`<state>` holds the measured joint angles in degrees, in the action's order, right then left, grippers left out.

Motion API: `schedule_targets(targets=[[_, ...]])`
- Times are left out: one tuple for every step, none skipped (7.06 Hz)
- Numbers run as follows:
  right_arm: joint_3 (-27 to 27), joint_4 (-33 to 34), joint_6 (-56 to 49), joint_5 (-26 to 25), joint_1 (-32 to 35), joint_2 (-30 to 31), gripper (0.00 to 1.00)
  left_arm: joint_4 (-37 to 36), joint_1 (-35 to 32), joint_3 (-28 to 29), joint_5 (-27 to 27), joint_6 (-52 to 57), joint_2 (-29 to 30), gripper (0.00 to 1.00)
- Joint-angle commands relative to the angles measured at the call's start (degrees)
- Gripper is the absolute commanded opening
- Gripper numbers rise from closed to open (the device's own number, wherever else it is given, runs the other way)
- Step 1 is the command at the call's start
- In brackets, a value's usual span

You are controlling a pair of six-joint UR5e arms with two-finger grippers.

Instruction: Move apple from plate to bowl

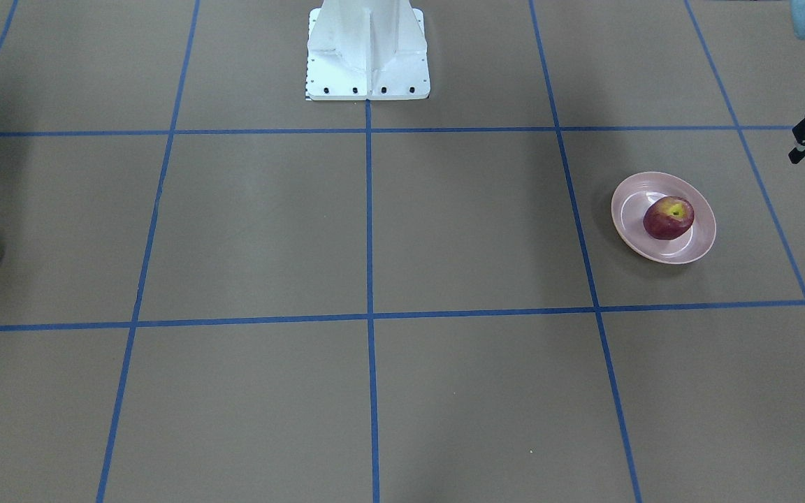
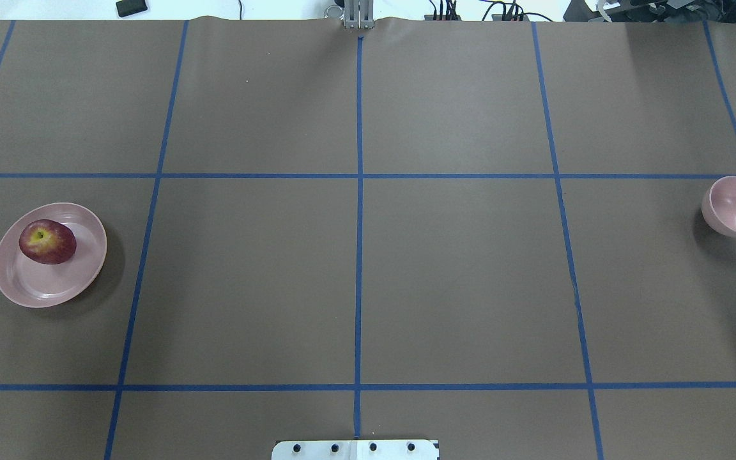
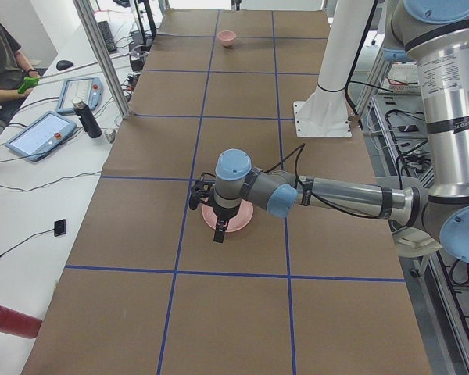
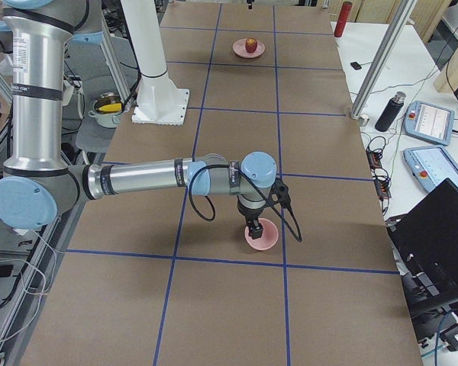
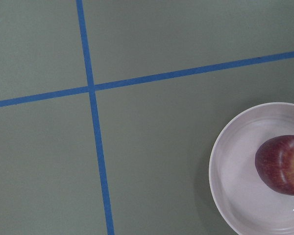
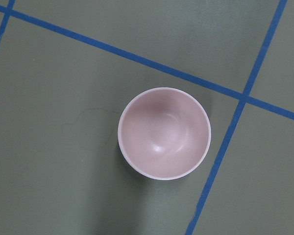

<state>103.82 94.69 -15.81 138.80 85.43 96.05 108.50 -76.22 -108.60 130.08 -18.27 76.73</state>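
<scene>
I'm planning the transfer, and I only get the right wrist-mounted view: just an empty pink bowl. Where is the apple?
Observer: The apple lies on the plate, far from the bowl, on the robot's left side.
Operator: Is anything gripping it?
Observer: No, it lies free. The left gripper hangs near the plate.
Operator: And on my side?
Observer: The right gripper hangs above the bowl. Open or shut, I cannot tell.
</scene>
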Motion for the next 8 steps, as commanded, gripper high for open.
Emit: schedule_targets(targets=[[-0.9, -4.5, 0.1, 0.1, 0.2, 1.0, 1.00, -0.3, 0.0, 0.1, 0.0, -0.5, 0.3, 0.98], [-1.9, -4.7, 0.2, 0.2, 0.1, 1.9, 1.00, 0.4, 0.0, 0.0, 0.3, -0.2, -0.2, 0.98], [-1.7, -4.8, -0.1, 1.5, 0.1, 1.9, 1.00, 0.2, 0.1, 0.4, 0.1, -0.3, -0.5, 0.98], [-1.4, -5.3, -0.5, 2.3, 0.1, 1.9, 1.00, 0.3, 0.2, 1.4, 0.1, -0.2, 0.1, 0.98], [-2.9, -10.5, 0.3, 0.4, -0.1, 1.9, 1.00, 0.3, 0.2, 1.3, 0.1, -0.1, 0.1, 0.98], [-6.8, -15.4, 0.3, -1.3, -1.0, 1.7, 1.00, 0.3, 0.2, 1.3, 0.1, -0.4, 0.1, 0.98], [-10.3, -18.5, 0.4, -1.6, -3.1, 0.8, 1.00, 0.4, 0.2, 1.4, 0.1, -0.3, 0.1, 0.98], [-11.4, -18.7, 2.3, -1.8, -4.6, -0.3, 1.00, 0.4, 0.3, 1.5, 0.1, -0.3, 0.2, 0.98]])
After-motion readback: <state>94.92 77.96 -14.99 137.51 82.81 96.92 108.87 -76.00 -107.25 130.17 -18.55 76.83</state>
